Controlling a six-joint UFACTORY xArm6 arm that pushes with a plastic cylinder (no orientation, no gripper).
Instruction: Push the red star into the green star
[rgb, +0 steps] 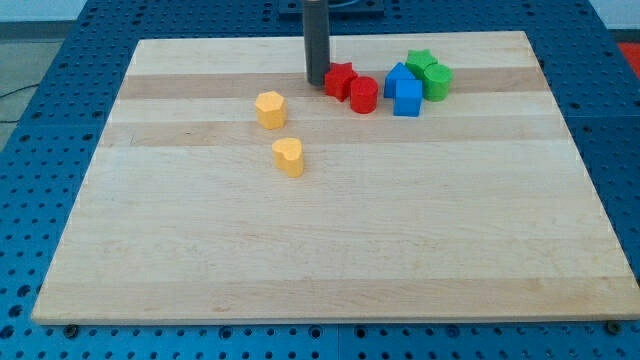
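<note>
Camera view. My tip (317, 82) rests on the wooden board (330, 250) just beside the red star (339, 79), at that block's nine o'clock; whether they touch cannot be told. The end effector is a bare rod with no jaws, so it neither opens nor closes and holds nothing.

The green star (419, 62) lies at about two o'clock from the red star, near the view's top. Between them stand a red cylinder (363, 95), at the red star's four o'clock, and two blue blocks (403, 88); a second green block (437, 81) sits at the green star's four o'clock.

Two yellow blocks (270, 109) (288, 156) lie apart at seven o'clock.

Judgement: a push toward three o'clock would drive the red star into the blue blocks. Better to aim slightly upward, keeping contact centred so the star does not spin aside.
</note>
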